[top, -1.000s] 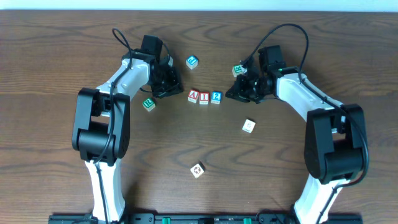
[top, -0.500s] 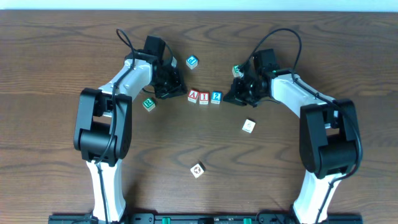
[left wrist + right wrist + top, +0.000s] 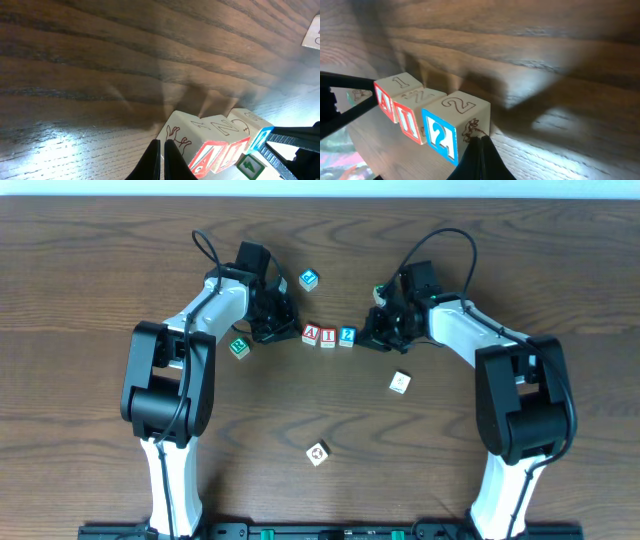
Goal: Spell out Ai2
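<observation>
The word looks all but finished. The A block, the I block and the 2 block lie in one row on the tabletop, between the two sets of jaws. Seen from above they read A, I, 2, with the letter faces up. In the right wrist view the three sit side by side, with a small gap still between the I block and the 2 block.

The left jaws are pinched together and hold nothing. Their tips are at the outer side of the A block, touching it or just short of it; the left wrist view does not settle which. The right jaws are also closed to a point and empty, with the tips at the outer side of the 2 block.

My reading is that both arms are nudging the ends of the row inward to square it up. The I block sits slightly out of line with the other two in the overhead view, so a little tidying may remain. After that, both arms only need to draw clear.

The spare blocks lie outside the row:
- a blue-marked block beyond the left jaws
- a green-marked block behind the left jaws
- another green block beside the right jaws
- two pale blocks nearer the robot
</observation>
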Controlling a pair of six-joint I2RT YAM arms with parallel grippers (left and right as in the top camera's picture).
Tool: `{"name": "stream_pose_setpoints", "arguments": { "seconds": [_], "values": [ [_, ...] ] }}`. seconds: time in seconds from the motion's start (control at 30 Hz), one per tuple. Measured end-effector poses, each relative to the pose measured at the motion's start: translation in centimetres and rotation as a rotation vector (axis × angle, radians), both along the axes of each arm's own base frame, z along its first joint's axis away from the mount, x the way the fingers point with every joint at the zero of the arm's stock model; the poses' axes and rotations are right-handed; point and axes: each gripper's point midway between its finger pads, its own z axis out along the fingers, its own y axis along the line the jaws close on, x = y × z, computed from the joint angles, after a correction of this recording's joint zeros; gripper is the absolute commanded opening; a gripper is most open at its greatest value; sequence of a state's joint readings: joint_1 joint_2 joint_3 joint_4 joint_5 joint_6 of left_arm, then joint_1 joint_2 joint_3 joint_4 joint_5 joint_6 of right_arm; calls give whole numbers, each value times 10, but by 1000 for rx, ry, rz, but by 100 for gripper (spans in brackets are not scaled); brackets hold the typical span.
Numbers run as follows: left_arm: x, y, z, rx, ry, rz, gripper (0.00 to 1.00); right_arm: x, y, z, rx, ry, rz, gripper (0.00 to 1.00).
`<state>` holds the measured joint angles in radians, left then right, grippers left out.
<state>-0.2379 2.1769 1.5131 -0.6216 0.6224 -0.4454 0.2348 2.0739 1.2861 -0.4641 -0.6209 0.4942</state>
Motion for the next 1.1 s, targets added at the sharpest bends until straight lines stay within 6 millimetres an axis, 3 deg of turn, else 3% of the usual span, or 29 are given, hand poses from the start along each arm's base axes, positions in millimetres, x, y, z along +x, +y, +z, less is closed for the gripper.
{"name": "stream_pose_setpoints", "arguments": {
  "seconds": [1.1],
  "values": [
    [-3,-9,0,-1,-4,-18,6,12,4,5,18,-47,-15,1]
  ]
}}
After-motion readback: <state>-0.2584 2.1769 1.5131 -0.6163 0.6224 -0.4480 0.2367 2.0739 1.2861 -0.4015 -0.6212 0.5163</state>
